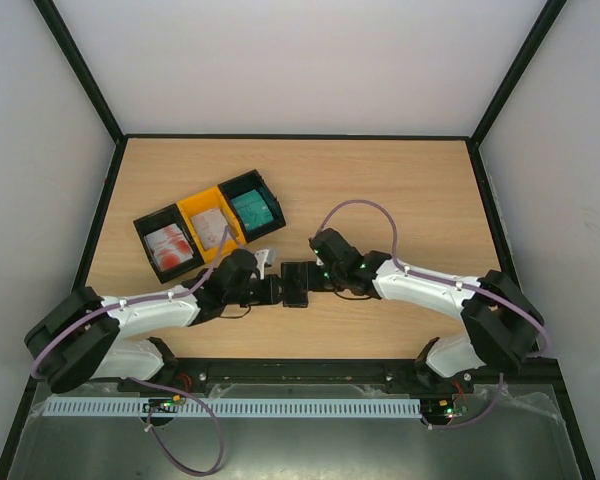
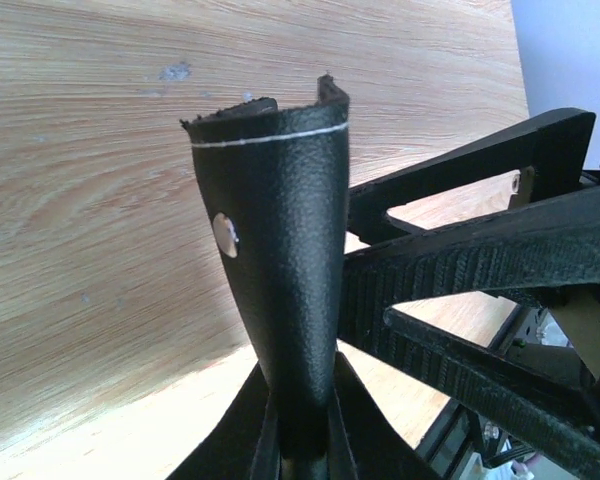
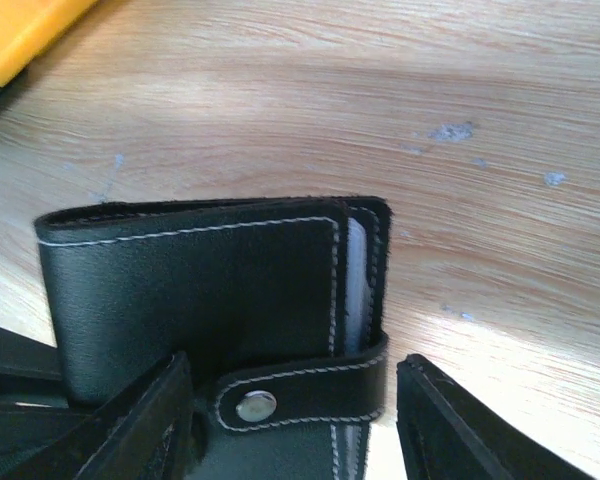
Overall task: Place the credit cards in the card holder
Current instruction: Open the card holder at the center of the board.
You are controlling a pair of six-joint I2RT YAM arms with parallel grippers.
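Matte black, pebble-grained card holder (image 2: 280, 260) with white stitching (image 3: 180, 232) and round metal snap (image 3: 256, 405), pinched in left pincer (image 2: 300, 440). Right pincer (image 3: 290, 380) is spread astride it, with wood-grain surface (image 3: 380, 100) beneath.

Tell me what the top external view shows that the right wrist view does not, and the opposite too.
Only the top external view: three bins with red-and-white cards, grey-white cards and teal cards. Only the right wrist view: the white stitching on the card holder, its strap closed by a metal snap, and a pale card edge inside. Both: the black holder on the wooden table, the yellow bin, and the open right claw around the holder.
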